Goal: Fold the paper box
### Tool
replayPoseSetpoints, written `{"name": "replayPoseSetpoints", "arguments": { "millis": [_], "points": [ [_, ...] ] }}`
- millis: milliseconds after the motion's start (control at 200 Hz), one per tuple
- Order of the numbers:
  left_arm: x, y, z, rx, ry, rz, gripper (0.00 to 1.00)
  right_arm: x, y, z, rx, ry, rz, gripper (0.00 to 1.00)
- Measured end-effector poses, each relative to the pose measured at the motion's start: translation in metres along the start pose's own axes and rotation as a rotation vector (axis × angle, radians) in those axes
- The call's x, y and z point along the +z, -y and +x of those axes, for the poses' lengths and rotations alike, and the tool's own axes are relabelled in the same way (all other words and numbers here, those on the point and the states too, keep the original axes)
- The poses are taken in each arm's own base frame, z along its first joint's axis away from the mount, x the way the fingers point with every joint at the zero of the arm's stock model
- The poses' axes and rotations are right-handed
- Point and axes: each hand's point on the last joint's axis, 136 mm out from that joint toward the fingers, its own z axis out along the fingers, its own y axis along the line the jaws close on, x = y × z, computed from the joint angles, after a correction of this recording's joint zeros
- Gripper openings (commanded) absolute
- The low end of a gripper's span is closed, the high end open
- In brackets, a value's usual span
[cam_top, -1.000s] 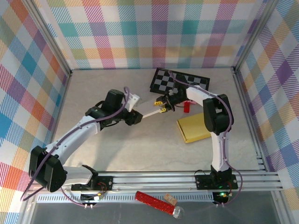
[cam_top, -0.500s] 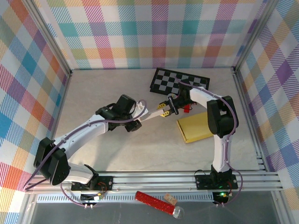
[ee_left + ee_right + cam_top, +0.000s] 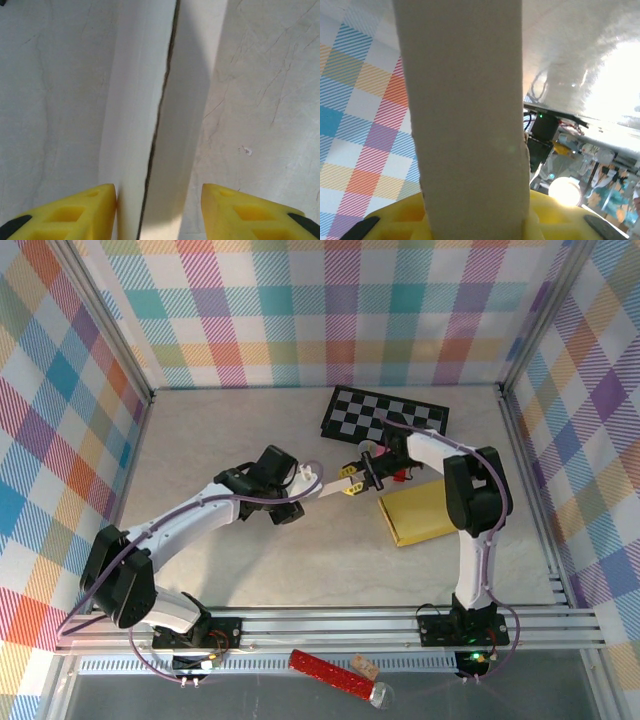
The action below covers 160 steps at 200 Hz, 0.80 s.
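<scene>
Left arm (image 3: 200, 515) lowered over the marbled table (image 3: 250, 560), plaid walls (image 3: 300, 310) around; left jaws open, right jaws gripping paper box (image 3: 328, 486).

The bench (image 3: 230, 430) is a pale, faintly veined, stone-look surface, with aluminium rails (image 3: 350, 625) running along its near edge. Toward the far right a black-and-white checkerboard (image 3: 385, 417) lies flat on it. Nearer on the same side is a flat yellow box (image 3: 415, 518), set at a slant. Between the two rests a small red object (image 3: 402, 476), partly hidden and too small to make out.
</scene>
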Motion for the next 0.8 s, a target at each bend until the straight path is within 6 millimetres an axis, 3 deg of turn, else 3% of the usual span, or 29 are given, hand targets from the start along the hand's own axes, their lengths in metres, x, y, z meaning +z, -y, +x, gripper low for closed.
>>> {"name": "replayPoseSetpoints", "arguments": {
  "millis": [280, 575, 800],
  "points": [
    [0.010, 0.007, 0.001, 0.024, -0.025, 0.022, 0.43, 0.002, 0.021, 0.006, 0.103, -0.028, 0.017, 0.32],
    [0.019, 0.007, -0.009, 0.025, -0.025, 0.053, 0.40, 0.001, 0.027, -0.001, 0.164, 0.018, 0.042, 0.51],
    [0.026, 0.005, -0.019, 0.018, -0.023, 0.081, 0.37, -0.010, 0.018, -0.005, 0.161, 0.073, 0.045, 0.58]
  ]
}}
